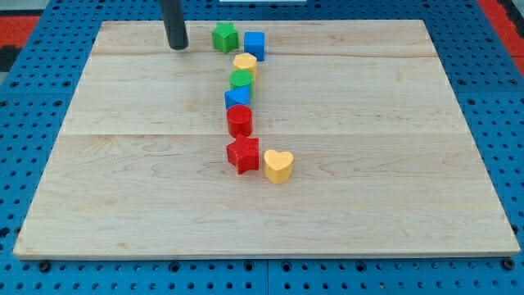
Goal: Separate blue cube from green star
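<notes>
No readable text or markings.

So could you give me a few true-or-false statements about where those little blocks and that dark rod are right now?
1. My tip is to the view's left of the green star. True.
2. The blue cube sits at the view's bottom edge of the board. False: it is near the view's top, right beside the green star.
3. The yellow heart lies next to the red star. True.
4. My tip is touching the blue cube. False: the green star lies between them.
</notes>
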Controlling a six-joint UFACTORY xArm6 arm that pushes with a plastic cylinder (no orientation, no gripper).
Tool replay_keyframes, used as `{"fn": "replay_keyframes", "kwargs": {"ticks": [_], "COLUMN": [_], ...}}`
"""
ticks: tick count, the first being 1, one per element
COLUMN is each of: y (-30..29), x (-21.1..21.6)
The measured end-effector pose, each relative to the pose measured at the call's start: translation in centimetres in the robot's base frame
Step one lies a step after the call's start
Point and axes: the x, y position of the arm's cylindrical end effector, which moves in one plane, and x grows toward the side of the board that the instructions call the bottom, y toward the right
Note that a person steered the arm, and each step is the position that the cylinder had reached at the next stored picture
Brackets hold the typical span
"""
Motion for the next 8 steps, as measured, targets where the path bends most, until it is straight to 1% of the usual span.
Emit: {"fn": "replay_keyframes", "kwargs": {"ticks": [1,2,3,4,6,7,8], "y": [1.5,4.3,4.9,4.8,5.8,6.6,4.2], "x": [-1.7,-2.9,-3.2,-3.0,-5.4,-5.5,-5.2]}}
